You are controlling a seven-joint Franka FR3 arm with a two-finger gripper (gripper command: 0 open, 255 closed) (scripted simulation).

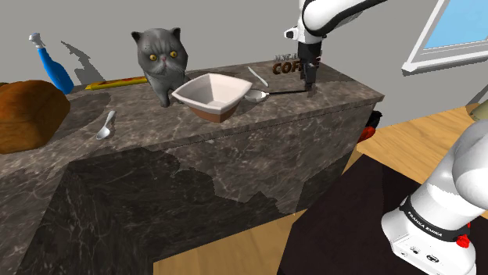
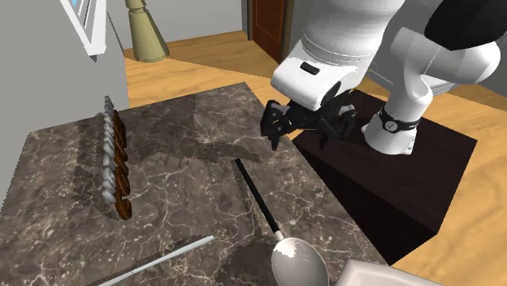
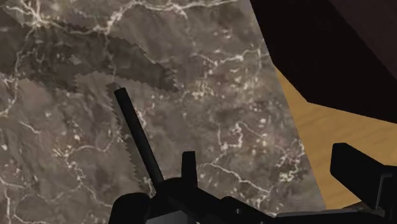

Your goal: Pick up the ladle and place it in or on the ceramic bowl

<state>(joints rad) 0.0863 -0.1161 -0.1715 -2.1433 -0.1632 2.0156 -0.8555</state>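
2-finger gripper (image 2: pixel 307 134), all black: jaws parted, clasping nothing. It hangs above the dark veined counter (image 1: pixel 235 148), near the edge that faces the stand (image 1: pixel 336 226), with its tips pointing down and clear of the stone.

Wrist view: the ladle's handle runs just beside 1 finger, outside the gap, untouched.

Ladle (image 2: pixel 262 203): lies flat on the counter and has a thin dark handle and a silvery cup. The free end of the handle is near the gripper, a little ahead of it. The cup end lies just beside a corner of the ceramic bowl (image 1: pixel 211 94); whether the 2 touch cannot be told.

Ceramic bowl: white inside, brown at the base, squarish rim, upright on the counter.

Further out, shoulder view:
- COFFEE lettering (image 1: pixel 288 66) stands behind the gripper.
- 1 pale utensil (image 1: pixel 258 76) lies between the lettering and the bowl.
- 1 grey cat figure (image 1: pixel 160 58) stands behind the bowl, toward the view's left.
- 1 small spoon (image 1: pixel 105 125) lies further to the view's left.
- 1 blue bottle (image 1: pixel 53 69) stands at the far left, with a brown rounded mass (image 1: pixel 27 113) in front of it.
- Wood floor (image 1: pixel 258 250) shows below the counter.
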